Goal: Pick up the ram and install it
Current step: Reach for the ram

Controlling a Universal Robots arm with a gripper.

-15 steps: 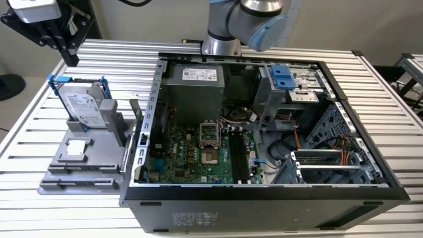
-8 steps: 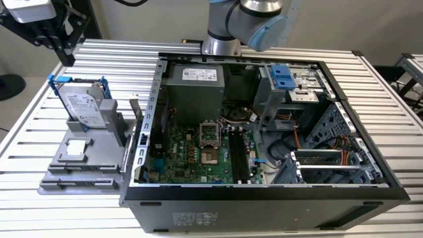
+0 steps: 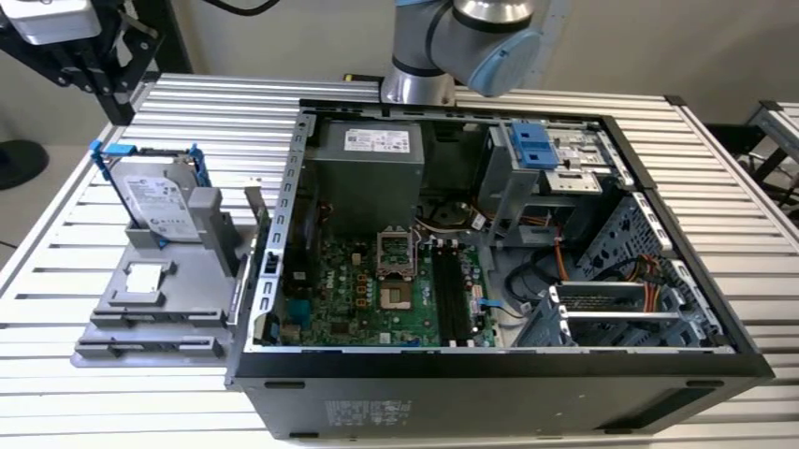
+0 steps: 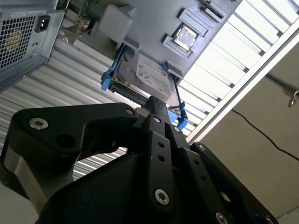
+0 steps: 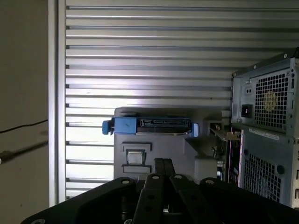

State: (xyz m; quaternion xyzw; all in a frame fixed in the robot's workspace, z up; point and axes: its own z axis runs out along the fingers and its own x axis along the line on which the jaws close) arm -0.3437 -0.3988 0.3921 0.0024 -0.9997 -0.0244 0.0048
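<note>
Claw: the gripper [image 5: 163, 161] hung above the grey fixture tray [image 3: 138, 327], off the exterior view's left of the open computer case [image 3: 500, 374]. Its fingers were drawn together with nothing between them.
Ram: I could not tell where it lay. The claw certainly did not have it, and the black memory slots [image 3: 452, 299] on the motherboard [image 3: 362, 299] looked unfilled to me.
Doing it well: to my mind the stick wants taking by its long edges, held square and level. It should then be lined up along a slot and pressed down evenly, never at one end.
Around: a hard drive [image 3: 156, 201] in its blue frame stood upright at the tray's far end, with a small square chip [image 3: 145, 276] nearer. The power supply [image 3: 365, 164] sat at the case's far side.
In the way: the drive stood tall close by the claw. The case's side wall rose between tray and board, and loose cables [image 3: 549, 281] lay just beside the slots on the exterior view's right.
</note>
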